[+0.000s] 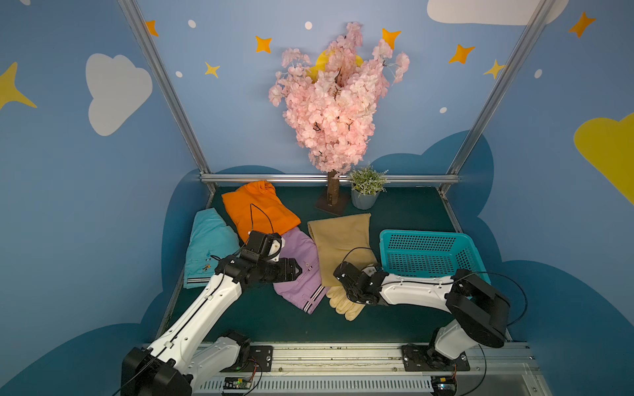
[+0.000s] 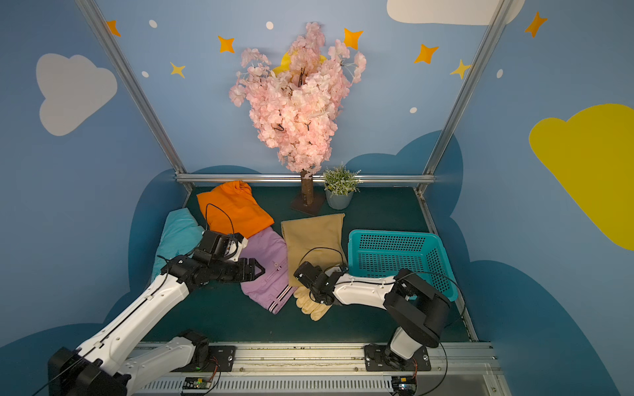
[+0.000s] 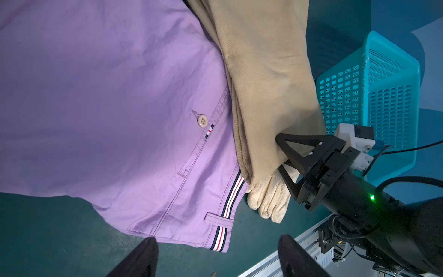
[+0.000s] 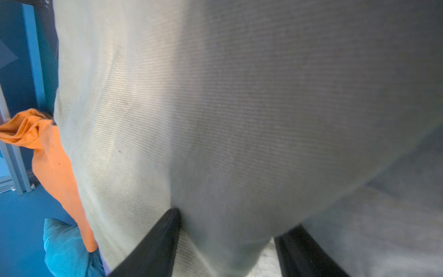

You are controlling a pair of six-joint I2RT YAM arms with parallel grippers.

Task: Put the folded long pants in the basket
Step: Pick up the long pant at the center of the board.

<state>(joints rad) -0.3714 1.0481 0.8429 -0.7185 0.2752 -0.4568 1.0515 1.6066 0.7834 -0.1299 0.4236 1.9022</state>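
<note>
Four folded pairs of long trousers lie on the dark green surface (image 1: 274, 319), all outside the basket (image 1: 422, 234). The basket sits right of centre in both top views, its long side running left to right.

Just left of it lie the tan pants (image 1: 339, 243), their long axis running up and down the frame. Their far end is near the base of the blossom tree (image 1: 332, 103), and their near end rests on a cream glove (image 1: 343, 305).

Touching their left edge are the lilac pants (image 1: 302, 260), tilted, with the striped hem pointing lower right. The orange pants (image 1: 257, 212) meet these from the upper left. The turquoise pants (image 1: 206, 247) lie farthest left, lengthwise up and down. A plant pot (image 1: 363, 200) stands beside the tree.

The right tool (image 3: 279, 153) straddles the tan pair's near end, one finger above the cloth and one below against the glove. It does not pinch the cloth yet. The right arm crosses the basket's near rim. The left tool (image 3: 219, 254) hovers spread wide over the lilac pants.
</note>
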